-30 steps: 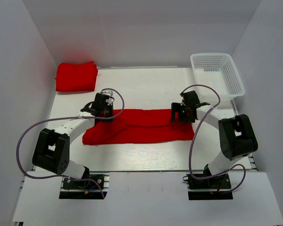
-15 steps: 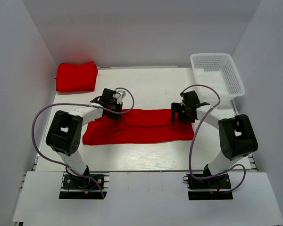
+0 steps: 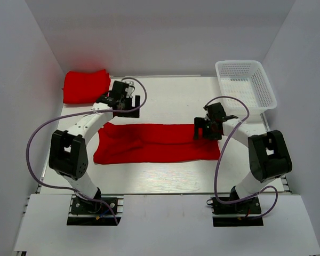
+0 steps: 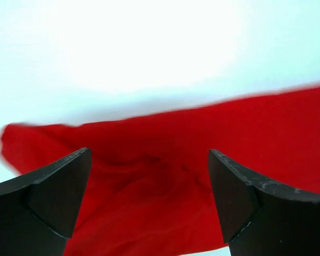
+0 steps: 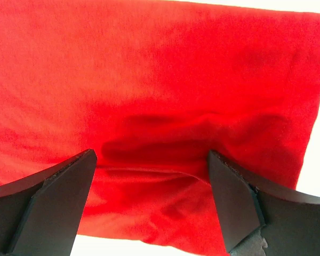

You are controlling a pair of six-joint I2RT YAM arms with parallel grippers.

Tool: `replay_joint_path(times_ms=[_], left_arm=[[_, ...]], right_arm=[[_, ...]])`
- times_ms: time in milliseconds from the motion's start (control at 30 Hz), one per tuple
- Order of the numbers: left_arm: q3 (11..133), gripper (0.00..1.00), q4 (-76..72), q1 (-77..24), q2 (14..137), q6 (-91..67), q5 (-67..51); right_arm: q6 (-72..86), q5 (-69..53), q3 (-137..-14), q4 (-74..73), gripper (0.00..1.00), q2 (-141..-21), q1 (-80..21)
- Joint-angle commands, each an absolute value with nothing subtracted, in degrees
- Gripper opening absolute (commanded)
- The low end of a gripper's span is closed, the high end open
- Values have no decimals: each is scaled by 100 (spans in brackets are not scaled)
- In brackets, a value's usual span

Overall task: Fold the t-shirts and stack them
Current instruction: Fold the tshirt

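- folded t-shirt pile, red: far left corner of the table.
- left gripper: jaws wide, nothing between them, just beyond the far left edge of the spread t-shirt.
- spread t-shirt: long red band across mid-table.
- right gripper: jaws wide over its right end, possibly touching cloth.
- basket, white mesh: far right.

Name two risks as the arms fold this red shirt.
The right end effector hangs open over a wrinkle in the shirt; closing there may pinch only one layer. The left end effector is open, off the shirt, whose left end lies skewed; the next fold may go crooked.
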State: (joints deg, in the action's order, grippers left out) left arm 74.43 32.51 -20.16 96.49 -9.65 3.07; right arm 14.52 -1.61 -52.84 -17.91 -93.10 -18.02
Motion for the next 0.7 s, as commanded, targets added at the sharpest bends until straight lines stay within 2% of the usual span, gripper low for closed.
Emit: replay_joint_path(times_ms=[0, 200, 400, 567, 667], left_arm=[[7962, 100, 4288, -1978, 9272, -1677, 1441], [7033, 100, 3799, -1978, 9149, -2258, 872], [6575, 100, 3850, -1978, 9816, -2794, 1195], [6960, 100, 3779, -1864, 10694, -2778, 1476], [7627, 100, 3710, -1811, 11477, -2558, 1424]], right_arm=[[1380, -53, -5493, -2363, 90, -8914, -1775], [1310, -176, -5651, -2566, 90, -8666, -1802], [1161, -395, -5748, -2575, 90, -8648, -1802], [1099, -694, -5915, -2312, 90, -9219, -1793], [1107, -738, -5863, -2119, 90, -9605, -1802]])
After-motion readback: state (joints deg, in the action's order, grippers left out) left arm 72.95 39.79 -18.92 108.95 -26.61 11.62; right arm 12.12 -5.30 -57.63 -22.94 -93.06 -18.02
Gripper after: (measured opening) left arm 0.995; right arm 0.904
